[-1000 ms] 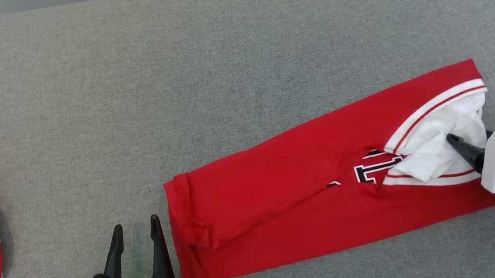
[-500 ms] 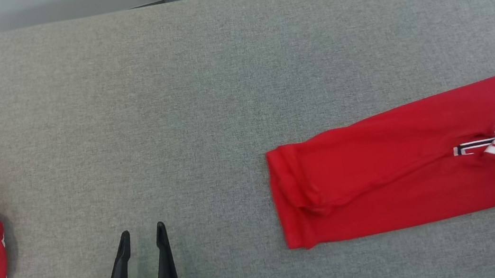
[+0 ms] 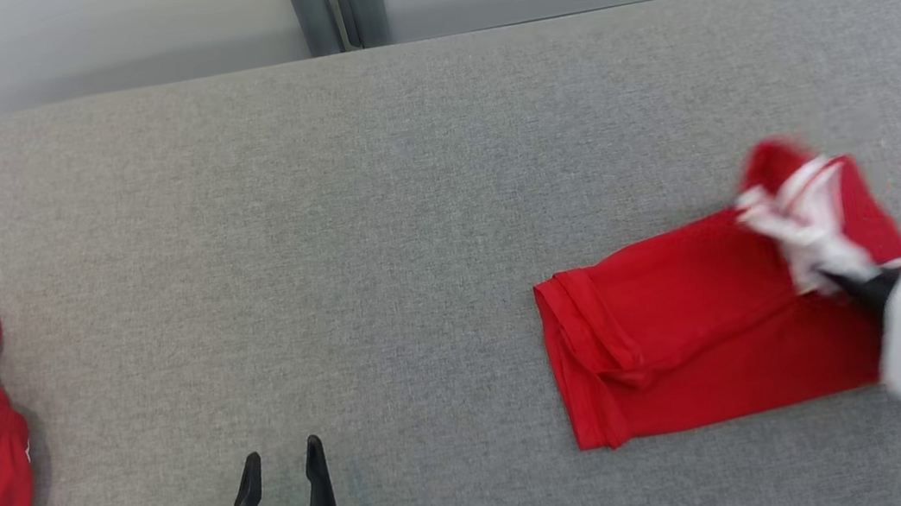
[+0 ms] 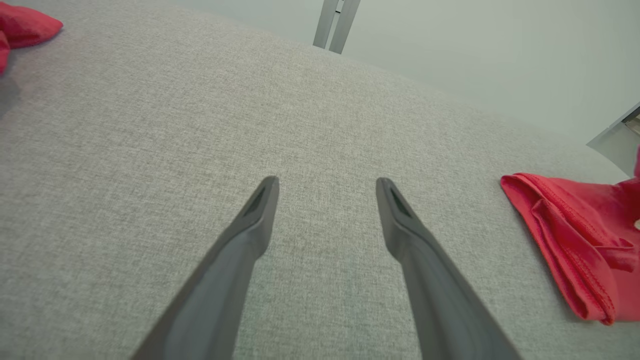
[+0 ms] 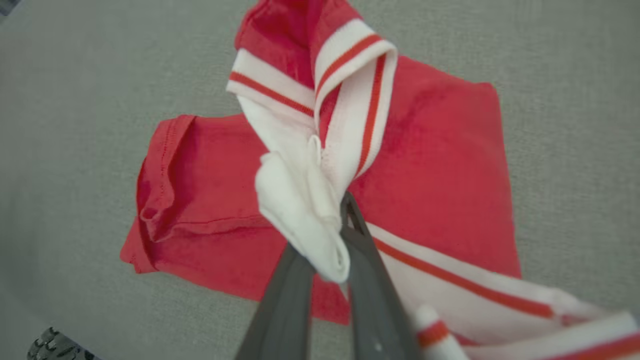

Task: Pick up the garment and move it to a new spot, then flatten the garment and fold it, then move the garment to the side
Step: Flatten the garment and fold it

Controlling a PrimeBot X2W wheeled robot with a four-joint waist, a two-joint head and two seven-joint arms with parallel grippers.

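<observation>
Running left-right, hem (image 3: 573, 359) leftward, the garment (image 3: 688, 335) is pinched by the right claw (image 3: 830, 277).

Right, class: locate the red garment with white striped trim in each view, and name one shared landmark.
Head view: the red garment lies right of centre.
Left wrist view: garment at the right edge.
Right wrist view: garment central, white trim pinched in the right gripper.
Shared landmark: its stitched hem.

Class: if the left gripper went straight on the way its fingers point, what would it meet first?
Probably the bare table; the garment lies off to the right of the left gripper. Depth is unclear.
</observation>
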